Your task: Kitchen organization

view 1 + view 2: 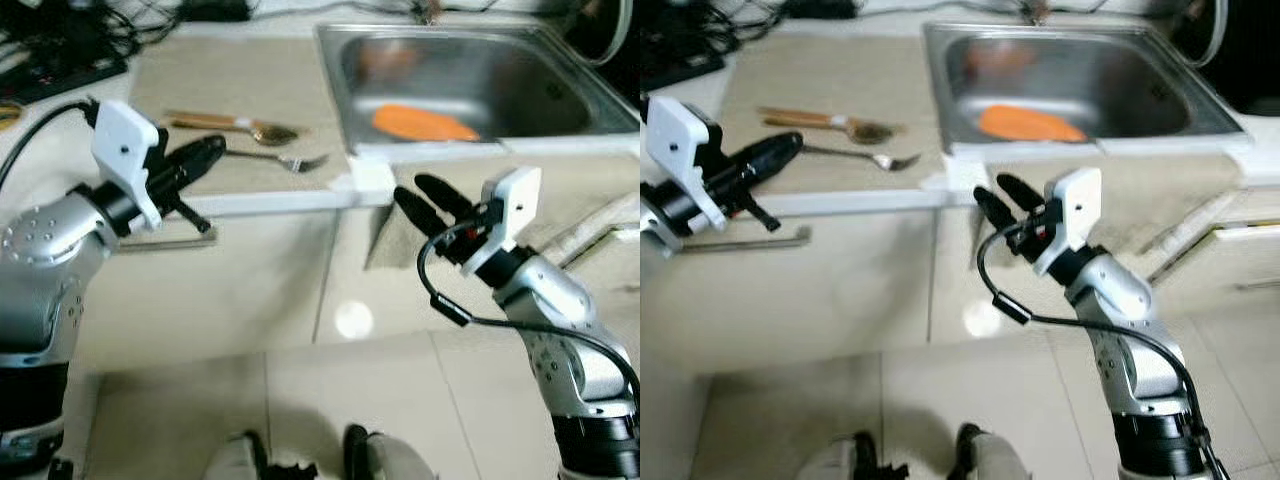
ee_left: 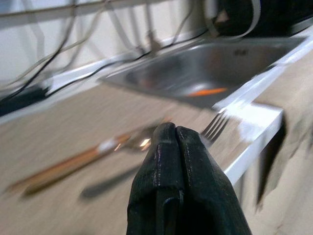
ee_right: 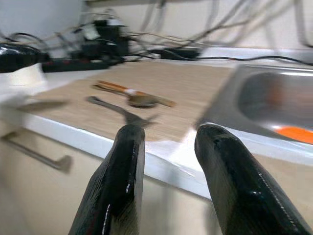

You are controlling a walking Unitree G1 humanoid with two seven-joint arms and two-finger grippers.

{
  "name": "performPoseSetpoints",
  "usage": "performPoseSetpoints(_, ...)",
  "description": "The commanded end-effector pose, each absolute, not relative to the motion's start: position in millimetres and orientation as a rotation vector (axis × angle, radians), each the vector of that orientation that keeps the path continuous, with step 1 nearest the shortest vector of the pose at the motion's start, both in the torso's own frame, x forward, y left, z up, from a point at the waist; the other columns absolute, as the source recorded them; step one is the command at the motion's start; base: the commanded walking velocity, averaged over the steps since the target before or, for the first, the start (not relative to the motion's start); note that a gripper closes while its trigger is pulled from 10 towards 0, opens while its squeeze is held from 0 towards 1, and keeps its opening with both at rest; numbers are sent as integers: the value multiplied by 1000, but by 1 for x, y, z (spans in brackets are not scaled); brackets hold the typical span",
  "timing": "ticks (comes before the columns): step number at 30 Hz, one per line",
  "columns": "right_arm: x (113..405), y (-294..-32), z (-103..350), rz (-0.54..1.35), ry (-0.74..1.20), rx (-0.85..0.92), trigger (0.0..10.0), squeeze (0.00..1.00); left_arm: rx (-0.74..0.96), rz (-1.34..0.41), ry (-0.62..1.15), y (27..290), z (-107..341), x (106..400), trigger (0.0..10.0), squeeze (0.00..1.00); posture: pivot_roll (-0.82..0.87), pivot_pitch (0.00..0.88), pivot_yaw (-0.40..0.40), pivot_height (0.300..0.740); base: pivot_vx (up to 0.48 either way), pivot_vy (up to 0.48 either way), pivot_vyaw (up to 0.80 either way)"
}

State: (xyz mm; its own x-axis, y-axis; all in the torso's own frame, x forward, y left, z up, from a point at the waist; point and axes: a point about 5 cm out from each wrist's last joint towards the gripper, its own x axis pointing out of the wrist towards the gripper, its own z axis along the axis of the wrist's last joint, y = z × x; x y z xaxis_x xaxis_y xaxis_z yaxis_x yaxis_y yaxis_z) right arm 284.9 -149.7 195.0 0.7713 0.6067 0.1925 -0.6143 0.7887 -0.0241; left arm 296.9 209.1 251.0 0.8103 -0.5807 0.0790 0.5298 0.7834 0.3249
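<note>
A: Beige wood-look countertop, steel sink upper right. Metal fork and wooden-handled spoon upper centre.

B: Left gripper pressed together beside fork, must open first. Right gripper spread, centre-right, idle.

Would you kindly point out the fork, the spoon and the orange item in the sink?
fork [image 1: 300, 160], left eye view, on its neck by the tines.
spoon [image 1: 272, 132], left eye view, on its bowl.
orange item [image 1: 422, 123], left eye view, on its middle.
</note>
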Motion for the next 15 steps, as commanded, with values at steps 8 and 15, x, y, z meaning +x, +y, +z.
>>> performPoseSetpoints(8, 286, -149, 198, 688, -202, 22, 10000, 0, 304, -615, -168, 208, 251, 293, 10000, 0, -169, 194, -50, 740, 285, 0, 0)
performPoseSetpoints(15, 286, -148, 198, 703, -201, 14, 10000, 0, 311, -615, -162, 209, 252, 292, 10000, 0, -163, 194, -51, 740, 288, 0, 0)
